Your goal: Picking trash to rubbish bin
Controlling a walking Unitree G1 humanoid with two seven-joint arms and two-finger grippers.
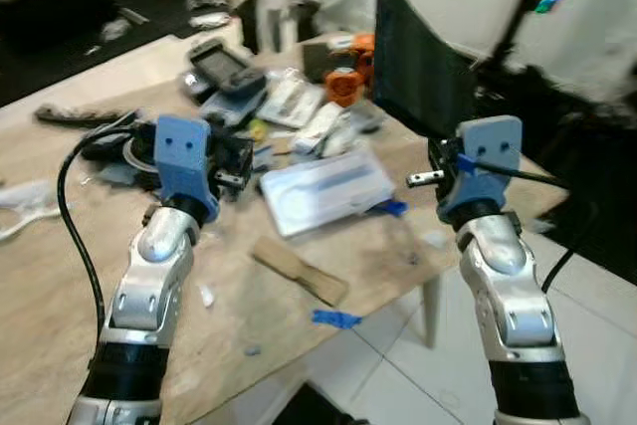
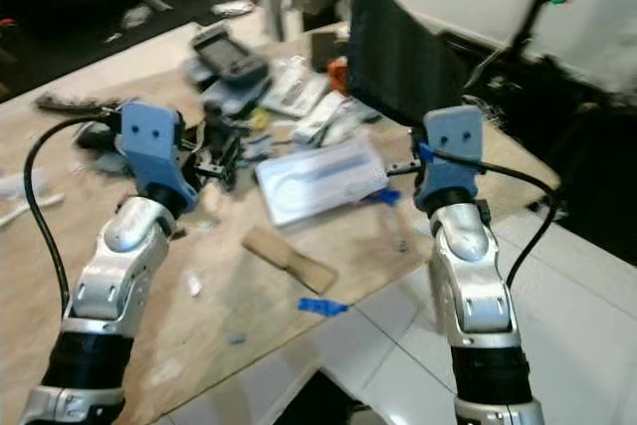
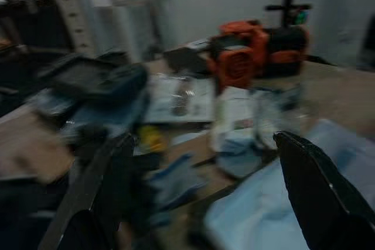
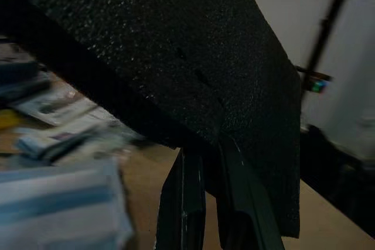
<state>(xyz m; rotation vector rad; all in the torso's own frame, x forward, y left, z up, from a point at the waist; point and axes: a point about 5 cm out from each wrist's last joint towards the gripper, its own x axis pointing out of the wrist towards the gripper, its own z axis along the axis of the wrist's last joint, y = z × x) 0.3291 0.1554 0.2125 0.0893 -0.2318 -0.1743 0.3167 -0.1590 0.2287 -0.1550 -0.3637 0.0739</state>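
Right gripper (image 4: 202,162), centre right of the frame, is clenched on the lower edge of a flat black foam sheet (image 1: 418,67), held upright above the far right part of the pale wooden tabletop (image 1: 60,276). Left gripper (image 3: 205,191), centre left, is released, its fingers spread over the litter beside a clear blue-printed plastic pack (image 1: 323,191). To carry well, the grasp should stay firm and the sheet clear of the clutter, as its broad face may swing. A brown cardboard scrap (image 1: 299,271) lies lower centre; white floor tiles (image 1: 597,345) show lower right.
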